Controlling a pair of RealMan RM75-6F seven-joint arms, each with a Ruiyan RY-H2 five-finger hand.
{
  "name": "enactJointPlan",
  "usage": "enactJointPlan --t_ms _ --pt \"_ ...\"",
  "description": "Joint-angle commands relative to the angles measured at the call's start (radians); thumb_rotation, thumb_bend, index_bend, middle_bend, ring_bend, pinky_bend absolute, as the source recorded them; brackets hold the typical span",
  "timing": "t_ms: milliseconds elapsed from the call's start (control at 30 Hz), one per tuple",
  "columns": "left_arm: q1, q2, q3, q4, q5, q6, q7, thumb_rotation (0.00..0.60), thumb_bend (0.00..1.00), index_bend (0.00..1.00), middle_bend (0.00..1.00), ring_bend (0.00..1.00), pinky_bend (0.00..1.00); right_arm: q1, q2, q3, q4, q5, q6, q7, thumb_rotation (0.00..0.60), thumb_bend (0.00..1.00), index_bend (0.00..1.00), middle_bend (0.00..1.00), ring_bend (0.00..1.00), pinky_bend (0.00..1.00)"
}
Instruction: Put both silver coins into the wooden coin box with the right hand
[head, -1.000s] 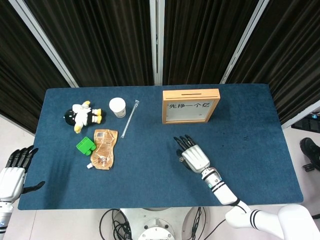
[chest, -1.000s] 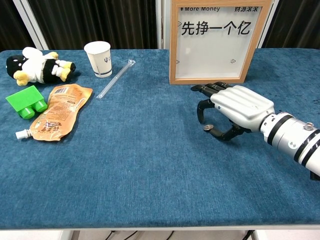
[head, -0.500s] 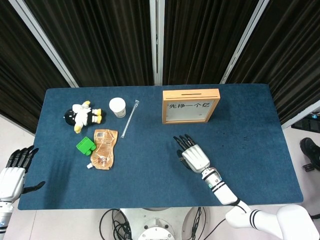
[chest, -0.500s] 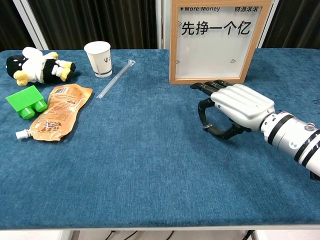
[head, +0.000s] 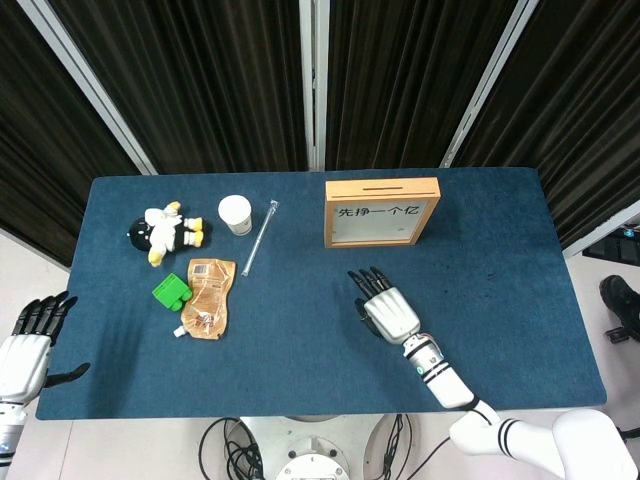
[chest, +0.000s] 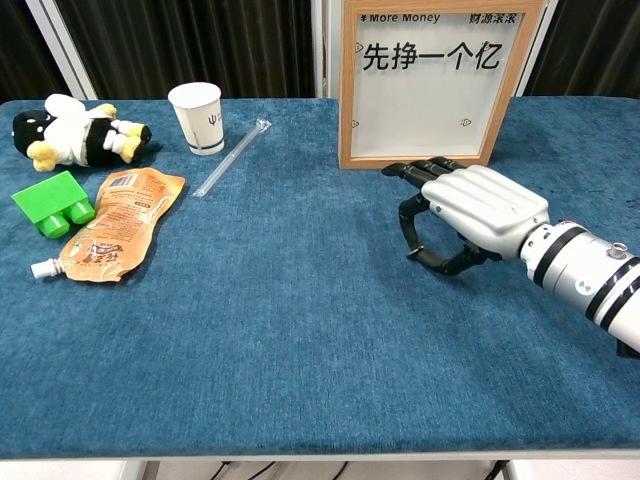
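Wooden coin box (head: 381, 211), one, is seen upright at the far side of the blue surface (chest: 280, 330), glass-fronted. Right hand (chest: 462, 215) is poised before it, fingers curled down; coins cannot be discerned. Left hand (head: 25, 346) is held spread, empty, off the surface's edge.

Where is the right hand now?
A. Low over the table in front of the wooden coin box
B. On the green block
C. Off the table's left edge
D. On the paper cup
A: the right hand sits low over the blue table, just in front of the wooden coin box.
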Motion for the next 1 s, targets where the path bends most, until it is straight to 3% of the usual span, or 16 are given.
enactJointPlan --t_ms 33,367,567,700,1000 --pt "0.000 0.000 -0.001 0.001 -0.001 -0.001 0.000 0.600 0.09 0.06 0.01 0.00 0.00 0.001 -0.001 0.002 0.001 0.003 -0.003 -0.002 0.600 0.36 0.60 0.06 0.00 0.00" --pt "-0.002 0.000 0.000 0.005 -0.003 -0.005 -0.006 0.600 0.09 0.06 0.01 0.00 0.00 0.004 0.000 0.011 0.001 0.002 0.009 0.010 0.600 0.36 0.73 0.07 0.00 0.00" --pt "0.001 0.002 0.000 0.002 -0.004 -0.002 -0.008 0.600 0.09 0.06 0.01 0.00 0.00 -0.002 0.034 0.019 -0.051 -0.017 0.054 0.025 0.600 0.36 0.75 0.07 0.00 0.00" --pt "0.002 0.005 -0.001 -0.005 -0.003 0.004 -0.004 0.600 0.09 0.06 0.01 0.00 0.00 -0.013 0.102 0.042 -0.151 -0.044 0.130 0.031 0.600 0.36 0.76 0.07 0.00 0.00" --pt "0.003 0.007 -0.001 -0.018 0.007 0.014 0.001 0.600 0.09 0.06 0.01 0.00 0.00 -0.047 0.329 0.142 -0.497 -0.097 0.304 -0.028 0.600 0.36 0.77 0.09 0.00 0.00"
